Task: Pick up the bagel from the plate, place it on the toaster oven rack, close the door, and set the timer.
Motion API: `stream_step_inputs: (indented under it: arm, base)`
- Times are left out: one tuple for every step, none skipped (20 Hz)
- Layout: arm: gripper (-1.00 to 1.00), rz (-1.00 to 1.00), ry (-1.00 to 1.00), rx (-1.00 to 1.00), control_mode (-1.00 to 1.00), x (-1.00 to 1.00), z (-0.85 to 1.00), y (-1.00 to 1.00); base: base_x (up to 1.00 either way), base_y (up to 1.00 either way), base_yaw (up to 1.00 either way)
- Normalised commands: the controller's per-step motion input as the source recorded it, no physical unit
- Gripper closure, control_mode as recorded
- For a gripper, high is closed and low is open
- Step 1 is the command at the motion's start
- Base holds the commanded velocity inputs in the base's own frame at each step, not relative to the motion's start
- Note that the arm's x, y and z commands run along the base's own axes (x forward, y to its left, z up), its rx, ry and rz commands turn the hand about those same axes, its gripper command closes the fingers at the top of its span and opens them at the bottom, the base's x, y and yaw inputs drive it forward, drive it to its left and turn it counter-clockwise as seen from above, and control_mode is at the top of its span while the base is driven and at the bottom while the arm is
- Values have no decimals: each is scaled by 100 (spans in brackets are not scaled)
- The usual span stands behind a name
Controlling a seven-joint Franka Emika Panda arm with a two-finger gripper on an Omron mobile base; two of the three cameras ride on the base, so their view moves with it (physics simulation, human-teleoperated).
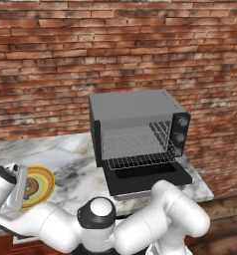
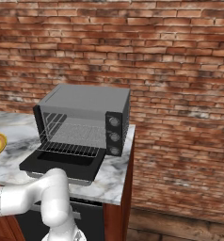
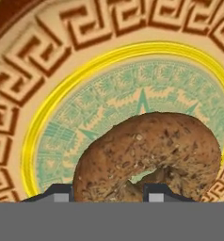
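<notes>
You can see the toaster oven (image 1: pixel 135 127) with its door (image 1: pixel 148 180) down and the rack (image 1: pixel 140 159) pulled out. Left of the oven, the arm's hand (image 1: pixel 13 187) is over the plate (image 1: pixel 43 182).

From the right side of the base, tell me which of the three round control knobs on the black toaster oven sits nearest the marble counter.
The bottom round grey knob. It is lowest in the vertical column on the oven's front panel, under the middle knob and top knob.
</notes>
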Motion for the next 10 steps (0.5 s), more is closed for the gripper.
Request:
stream_step_inputs:
  arm:
    - [100,0,9,0,-100,-2,-46,0]
    - [100,0,10,0,-100,-8,-46,0]
    - [100,0,10,0,-100,-14,-42,0]
    - [100,0,7,0,-100,-34,-36,0]
    - [100,0,4,0,-100,-44,-28,0]
    - [100,0,0,1,-100,-57,-14,0]
    - [100,0,0,2,-100,-72,0,0]
    - [100,0,0,5,-100,-85,0,0]
    - [100,0,-2,6,-100,-88,0,0]
    - [100,0,-4,7,-100,-89,16,0]
  base:
    - [0,0,0]
    - [0,0,0]
    - [0,0,0]
    - [0,0,0]
    - [0,0,0]
    - [0,0,0]
    - [0,0,0]
    - [0,0,0]
    - [0,0,0]
    - [0,0,0]
